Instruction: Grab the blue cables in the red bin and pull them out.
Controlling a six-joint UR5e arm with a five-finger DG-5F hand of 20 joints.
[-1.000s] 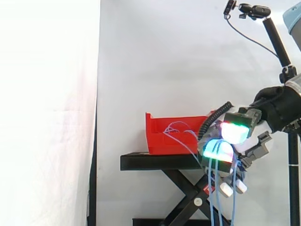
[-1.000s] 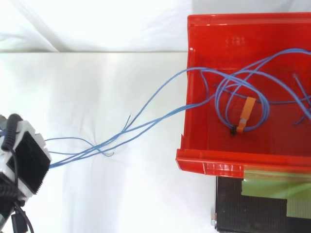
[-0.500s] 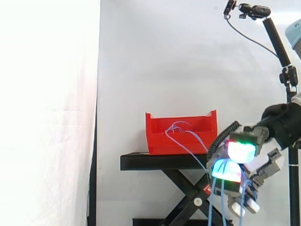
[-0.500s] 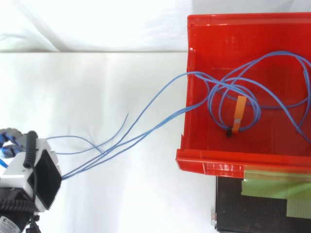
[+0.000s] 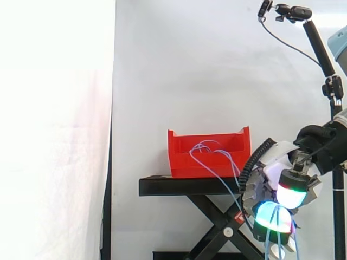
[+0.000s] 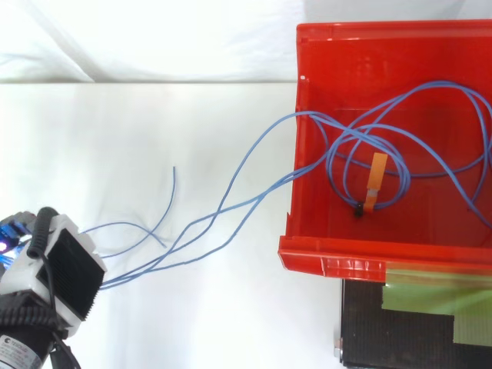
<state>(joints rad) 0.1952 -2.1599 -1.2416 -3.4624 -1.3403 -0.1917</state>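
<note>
hand [image 6: 60, 275] at lower left in top view, well clear of the bin. fingers [image 5: 291, 190] curled, clamped on the blue cables [image 6: 223, 206]. cables span from hand over the left wall into red bin [image 6: 330, 264], loops lying inside. bin on black stand [image 5: 184, 186].

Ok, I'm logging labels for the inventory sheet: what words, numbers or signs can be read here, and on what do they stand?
Nothing can be read.
Orange tag on the blue cables in the red bin: no print shows on it.
Red label on the black stand: too small to read.
White print on the wrist behind the hand: too small to read.
</note>
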